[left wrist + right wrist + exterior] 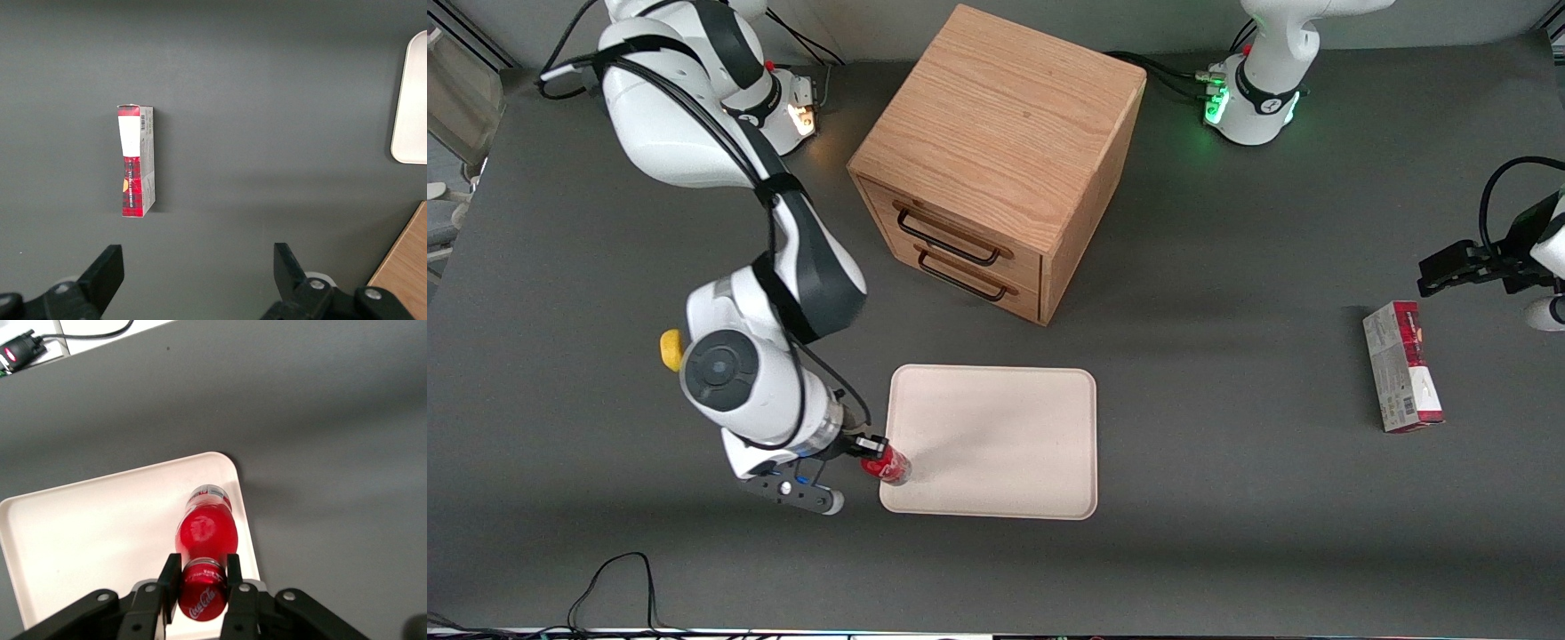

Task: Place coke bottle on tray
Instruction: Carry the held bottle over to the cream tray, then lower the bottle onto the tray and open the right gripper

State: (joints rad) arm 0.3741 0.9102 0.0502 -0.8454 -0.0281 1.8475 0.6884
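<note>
Gripping the coke bottle near its capped end, the pincer was closed on it over the corner of the tray nearest the working arm. The bottle looked small, light, rigid and probably slick, so that narrow end suited the hold. The wrist reached out high over the counter, bottle tilted, clear base toward the tray.

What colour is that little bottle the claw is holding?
Red, with white script; the coke bottle shows best in the right wrist view, held in the gripper over the tray.

end effector raised, fingers clamped
</note>
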